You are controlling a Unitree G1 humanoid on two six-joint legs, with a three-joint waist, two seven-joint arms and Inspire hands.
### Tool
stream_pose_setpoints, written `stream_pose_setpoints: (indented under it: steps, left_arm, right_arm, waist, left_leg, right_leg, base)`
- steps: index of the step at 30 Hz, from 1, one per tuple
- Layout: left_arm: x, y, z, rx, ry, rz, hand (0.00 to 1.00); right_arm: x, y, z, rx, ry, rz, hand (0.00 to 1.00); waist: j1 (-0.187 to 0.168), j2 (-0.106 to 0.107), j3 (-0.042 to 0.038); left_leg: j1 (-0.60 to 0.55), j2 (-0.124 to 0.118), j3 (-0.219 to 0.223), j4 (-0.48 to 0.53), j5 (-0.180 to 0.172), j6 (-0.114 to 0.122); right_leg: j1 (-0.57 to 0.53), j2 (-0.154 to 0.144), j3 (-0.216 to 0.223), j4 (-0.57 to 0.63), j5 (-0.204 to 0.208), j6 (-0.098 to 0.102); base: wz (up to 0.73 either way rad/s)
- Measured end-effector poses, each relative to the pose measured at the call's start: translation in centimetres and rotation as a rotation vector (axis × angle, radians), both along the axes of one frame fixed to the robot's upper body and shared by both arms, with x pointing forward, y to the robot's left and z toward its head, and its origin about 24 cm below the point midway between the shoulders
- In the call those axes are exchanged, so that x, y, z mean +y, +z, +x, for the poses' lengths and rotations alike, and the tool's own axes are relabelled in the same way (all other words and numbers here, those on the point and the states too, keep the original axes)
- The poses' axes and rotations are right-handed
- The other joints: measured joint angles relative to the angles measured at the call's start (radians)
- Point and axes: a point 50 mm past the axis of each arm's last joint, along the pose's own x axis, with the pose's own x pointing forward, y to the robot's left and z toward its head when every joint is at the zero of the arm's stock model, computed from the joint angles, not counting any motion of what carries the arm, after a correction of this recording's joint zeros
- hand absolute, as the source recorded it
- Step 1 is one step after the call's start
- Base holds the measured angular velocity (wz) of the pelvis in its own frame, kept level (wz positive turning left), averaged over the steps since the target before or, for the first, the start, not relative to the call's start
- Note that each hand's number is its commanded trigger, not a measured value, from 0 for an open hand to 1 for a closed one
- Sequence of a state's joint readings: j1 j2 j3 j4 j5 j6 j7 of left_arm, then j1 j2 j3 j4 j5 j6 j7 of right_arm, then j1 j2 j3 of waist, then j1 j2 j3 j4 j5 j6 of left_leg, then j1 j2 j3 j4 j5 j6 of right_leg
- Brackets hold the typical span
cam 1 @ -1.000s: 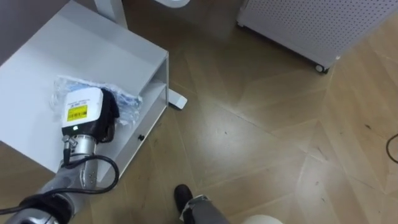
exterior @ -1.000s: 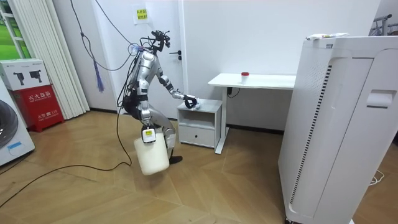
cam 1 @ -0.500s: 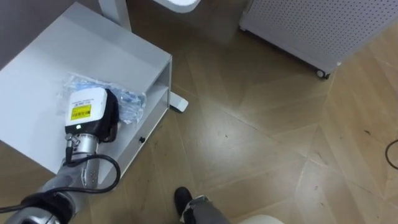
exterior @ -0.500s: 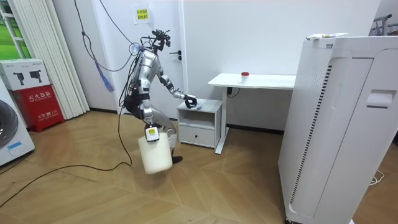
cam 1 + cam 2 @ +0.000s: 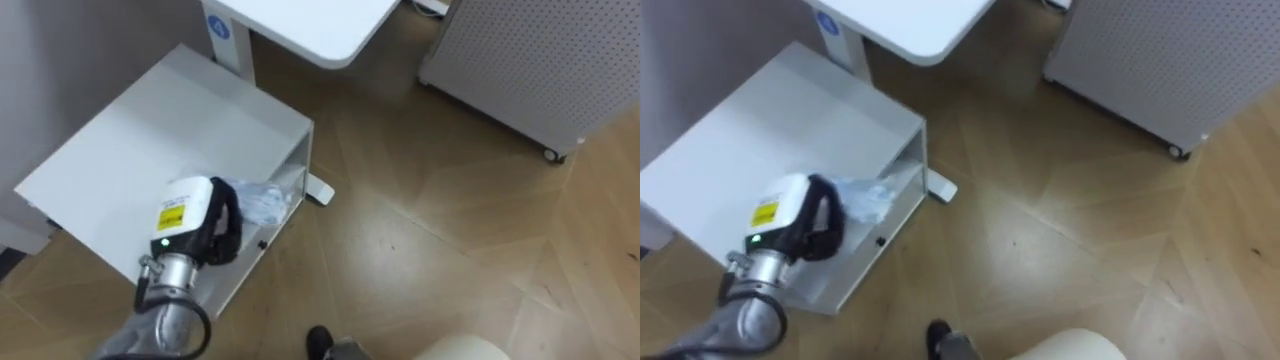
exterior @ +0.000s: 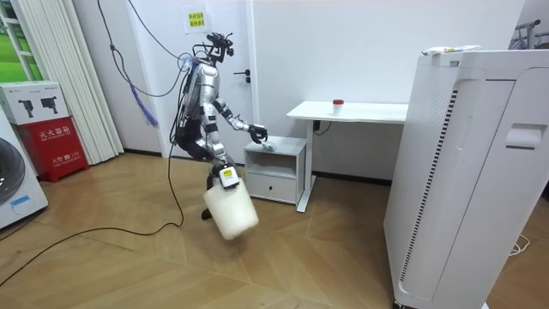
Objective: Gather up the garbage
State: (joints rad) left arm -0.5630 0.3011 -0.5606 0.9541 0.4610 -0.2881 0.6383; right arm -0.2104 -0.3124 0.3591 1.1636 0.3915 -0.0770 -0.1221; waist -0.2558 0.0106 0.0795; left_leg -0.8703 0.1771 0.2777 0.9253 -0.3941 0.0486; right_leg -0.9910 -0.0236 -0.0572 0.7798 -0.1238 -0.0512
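Since the earlier frames the left hand [image 5: 190, 222] is drawing the crumpled plastic bag [image 5: 262, 203] across the cabinet [image 5: 150, 130]. The bag is now lying at the cabinet's front edge and seemingly a little over it, not farther in on the top. In the room view the robot is standing more upright beside the cabinet. The white bin [image 6: 232, 215] is swinging out in front of the cabinet under the right hand [image 6: 224, 177], whose hold is too small to make out. The left hand's dark fingers [image 5: 228, 225] are curling down onto the near end of the bag, apparently grasping it. The bag is looking like thin, clear film, wrinkled and catching the light. It is probably very light and limp, likely to slide on the cabinet's smooth white top and to slip out of a loose pinch. A bunched fistful near its middle is looking safer than a trailing corner, which may stretch or tear. The cabinet is showing as a plain, hard-edged box beside the rounded white worktop [image 5: 300, 25], above a wooden floor [image 5: 450, 220] laid in angled boards.
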Motion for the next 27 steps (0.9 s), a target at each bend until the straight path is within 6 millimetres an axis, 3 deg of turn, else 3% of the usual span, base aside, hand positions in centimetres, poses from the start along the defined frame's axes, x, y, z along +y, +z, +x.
stream_pose_setpoints:
  steps: [1, 5, 10, 15, 19, 27]
  left_arm:
    - [-0.8, 0.0, -0.2, 0.006, -0.027, -0.033, 1.0]
    - [-3.2, -1.0, -1.0, 0.093, -0.093, -0.128, 1.0]
    - [-4.8, -2.1, -2.0, 0.179, -0.169, -0.179, 1.0]
    - [-6.7, -3.2, -3.0, 0.282, -0.246, -0.21, 1.0]
    - [-7.9, -3.6, -3.6, 0.355, -0.326, -0.207, 1.0]
    - [-9.8, -2.6, -4.2, 0.39, -0.454, -0.253, 1.0]
  right_arm:
    - [-0.1, 0.4, 0.6, -0.04, -0.028, 0.007, 1.0]
    - [0.9, 1.9, 3.5, -0.195, -0.132, 0.098, 1.0]
    - [2.9, 3.4, 6.0, -0.296, -0.068, 0.172, 1.0]
    - [4.7, 3.6, 6.8, -0.33, -0.038, 0.212, 1.0]
    - [6.0, 2.9, 6.2, -0.302, -0.014, 0.241, 1.0]
    - [5.7, 2.9, 6.3, -0.308, -0.032, 0.252, 1.0]
  waist:
    - [0.008, -0.001, -0.0005]
    - [0.021, -0.011, -0.005]
    - [0.02, -0.029, -0.0118]
    - [0.021, -0.035, -0.0141]
    - [0.021, -0.042, -0.0145]
    - [0.022, -0.042, -0.0148]
  left_leg:
    - [0.011, 0.002, 0.011, -0.019, 0.006, 0.002]
    - [0.074, -0.022, 0.025, -0.074, 0.016, 0.007]
    - [0.1, -0.019, 0.019, -0.094, 0.017, 0.006]
    - [0.123, -0.02, 0.019, -0.108, 0.017, 0.011]
    - [0.142, -0.022, 0.021, -0.128, 0.017, 0.012]
    - [0.15, -0.034, 0.025, -0.154, 0.018, 0.014]
  right_leg:
    - [0.01, 0.0, 0.002, -0.019, 0.011, -0.007]
    - [0.054, -0.01, 0.017, -0.04, 0.011, -0.002]
    - [0.089, -0.008, 0.004, -0.071, 0.011, -0.001]
    - [0.118, -0.01, -0.001, -0.091, 0.009, 0.007]
    - [0.14, -0.01, -0.002, -0.111, 0.009, 0.011]
    - [0.141, -0.017, 0.0, -0.124, 0.008, 0.018]
  base:
    - [0.0]
    - [-0.01]
    - [0.03]
    - [0.02]
    - [0.0]
    - [0.0]
